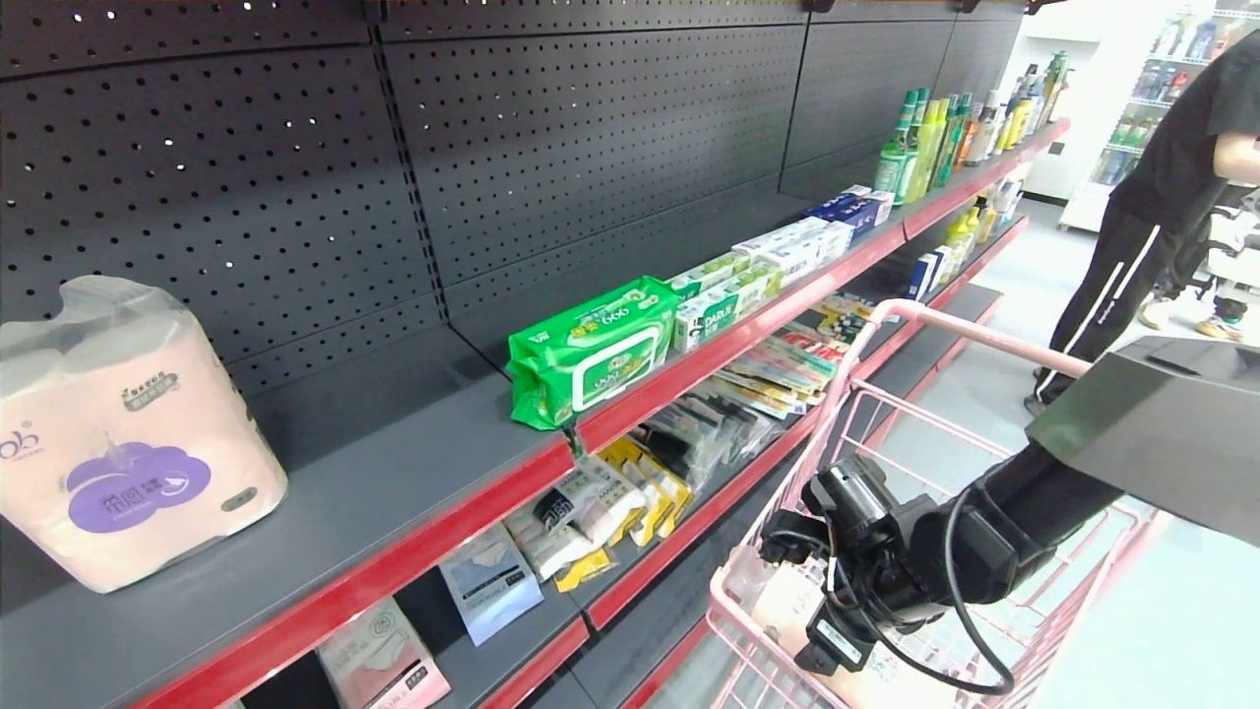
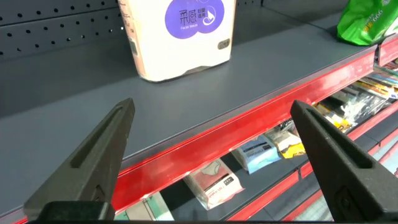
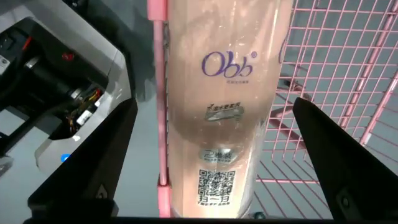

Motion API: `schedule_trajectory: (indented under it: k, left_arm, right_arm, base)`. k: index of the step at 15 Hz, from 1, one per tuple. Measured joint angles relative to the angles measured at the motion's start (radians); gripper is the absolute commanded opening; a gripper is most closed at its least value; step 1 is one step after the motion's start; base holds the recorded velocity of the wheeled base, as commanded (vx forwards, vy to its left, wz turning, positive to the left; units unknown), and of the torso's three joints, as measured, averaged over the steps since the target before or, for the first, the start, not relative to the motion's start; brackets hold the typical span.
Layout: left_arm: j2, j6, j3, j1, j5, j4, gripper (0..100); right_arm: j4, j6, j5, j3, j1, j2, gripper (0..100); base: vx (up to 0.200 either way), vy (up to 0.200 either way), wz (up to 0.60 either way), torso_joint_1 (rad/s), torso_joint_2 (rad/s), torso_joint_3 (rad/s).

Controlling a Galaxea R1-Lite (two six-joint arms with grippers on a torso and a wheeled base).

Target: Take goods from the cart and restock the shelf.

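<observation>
**A:** How is the right arm posed?
**B:** It comes in from the right and bends down into the pink cart (image 1: 925, 320). The right gripper (image 3: 214, 102) points at a peach roll pack (image 3: 224, 93) lying along the basket's edge.
**A:** Is it clamped on the pack?
**B:** No, its fingers (image 3: 99, 168) stand wide apart, one on each side of the roll pack. I cannot tell whether they touch the wrap.
**A:** And the left gripper?
**B:** The left gripper (image 2: 211, 104) is held level in front of the top shelf (image 2: 249, 68), spread wide with nothing between the jaws.
**A:** What is on that shelf?
**B:** A pink toilet paper pack (image 1: 128, 443) stands upright at the robot's left. Well apart from it, a green wipes pack (image 1: 591, 350) sits at the front lip. Farther right come toothpaste boxes (image 1: 728, 290), then green and yellow bottles (image 1: 925, 138).
**A:** What lies below?
**B:** The lower shelf (image 1: 551, 630) holds rows of small flat packets (image 1: 640, 473).
**A:** And the surroundings?
**B:** The shelves are grey with red front edges, backed by a black pegboard (image 1: 591, 128). The cart stands just beside the lower tiers on a pale floor (image 1: 1181, 630)
</observation>
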Motion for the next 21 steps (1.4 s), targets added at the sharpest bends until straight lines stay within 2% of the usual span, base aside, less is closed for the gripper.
schedule_trajectory:
  k: [3,12,17,21]
  left_arm:
    - [0.000,0.000,0.000,0.000,0.000,0.000,100]
    - [0.000,0.000,0.000,0.000,0.000,0.000,100]
    - [0.000,0.000,0.000,0.000,0.000,0.000,100]
    - [0.000,0.000,0.000,0.000,0.000,0.000,100]
  right_arm:
    - [-0.056,-0.003,0.007,-0.001,-0.025,0.042,100]
    - [-0.061,-0.004,0.009,-0.056,-0.037,0.130,100]
    - [-0.059,-0.033,0.010,-0.084,-0.047,0.163,100]
    - [-0.056,-0.036,0.007,-0.122,-0.052,0.180,100]
  base:
    - [0.000,0.000,0.00,0.000,0.00,0.000]
    - [0.000,0.000,0.00,0.000,0.00,0.000]
    - [0.000,0.000,0.00,-0.124,0.29,0.176]
    - [0.000,0.000,0.00,-0.018,0.04,0.023]
